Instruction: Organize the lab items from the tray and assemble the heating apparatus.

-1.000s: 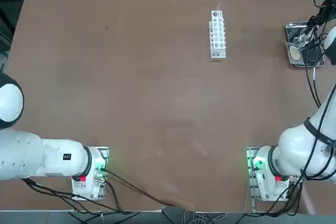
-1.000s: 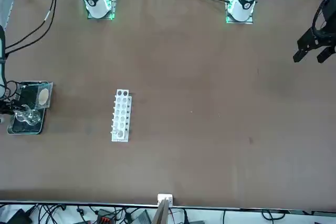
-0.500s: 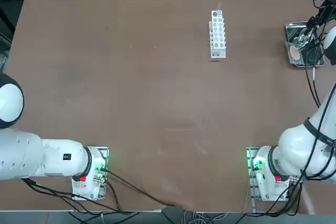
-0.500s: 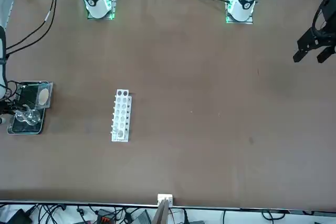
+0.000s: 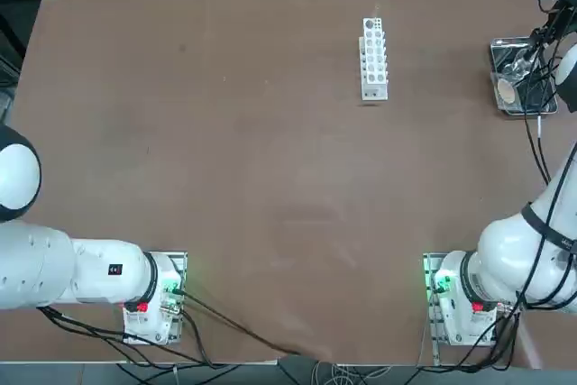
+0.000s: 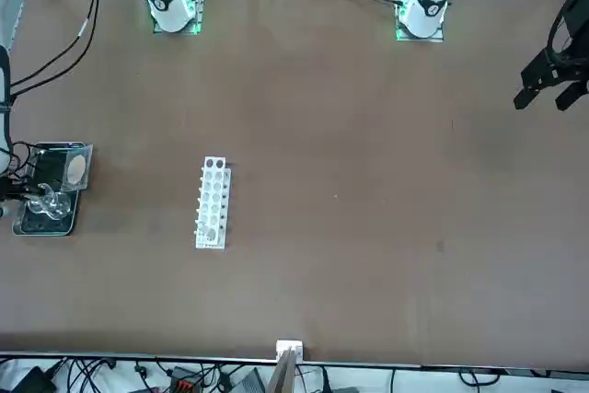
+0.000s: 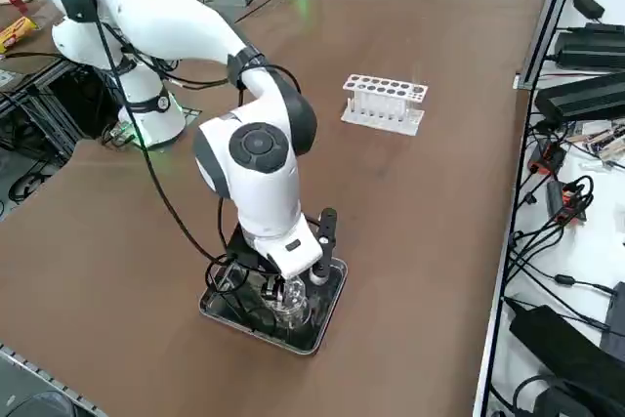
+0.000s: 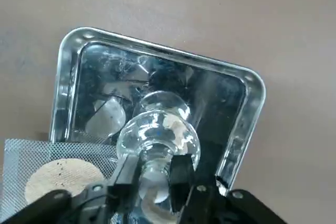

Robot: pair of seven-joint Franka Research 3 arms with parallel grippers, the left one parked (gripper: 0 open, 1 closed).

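Note:
The shiny metal tray (image 8: pixel 62 82) lies at the table's far right edge (image 5: pixel 510 42) (image 6: pixel 18 229) (image 7: pixel 328 312). A small clear glass burner (image 8: pixel 157 132) (image 6: pixel 48 202) (image 7: pixel 290 298) stands in it. My right gripper (image 8: pixel 154 170) (image 7: pixel 281 285) reaches down into the tray, with its black fingers (image 8: pixel 126 174) pressed on either side of the burner's neck. It is shut on the burner. The grey mesh square (image 8: pixel 23 153) with a tan centre (image 5: pixel 507 92) (image 6: pixel 75 167) lies in the tray's other end, beside the burner.
A white test-tube rack (image 5: pixel 374 58) (image 6: pixel 213 202) (image 7: pixel 383 103) stands on the brown table, well apart from the tray. Cables and equipment line the table's far edge (image 7: pixel 576 104).
The right gripper's fingers have closed in on the burner's neck. The arm has barely moved, and the tray and rack stay put.

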